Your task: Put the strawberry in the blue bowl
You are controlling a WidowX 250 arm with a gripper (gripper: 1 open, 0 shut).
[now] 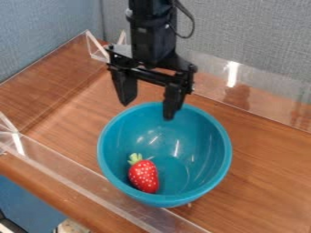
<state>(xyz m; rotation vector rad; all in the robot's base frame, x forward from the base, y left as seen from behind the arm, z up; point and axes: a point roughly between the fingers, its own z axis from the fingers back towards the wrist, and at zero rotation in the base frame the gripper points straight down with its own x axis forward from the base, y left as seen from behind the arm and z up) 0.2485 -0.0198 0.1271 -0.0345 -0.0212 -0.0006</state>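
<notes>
Glossy, smooth plastic bowl (195,150); wood-grained tabletop (61,86); shiny transparent plastic barrier (91,187).

A small red strawberry (144,176) with a green leafy top is lying inside a round, glossy blue bowl (165,155), low in the view and to the left, its leaves pointing away from the viewer. The bowl is sitting on a brown wooden table (261,155). A black gripper (148,100) is hanging at the bowl's far side, its two fingers spread wide and pointing down, holding nothing. Clear plastic panels (85,177) are edging the table, and a gray wall (249,32) is standing behind.
</notes>
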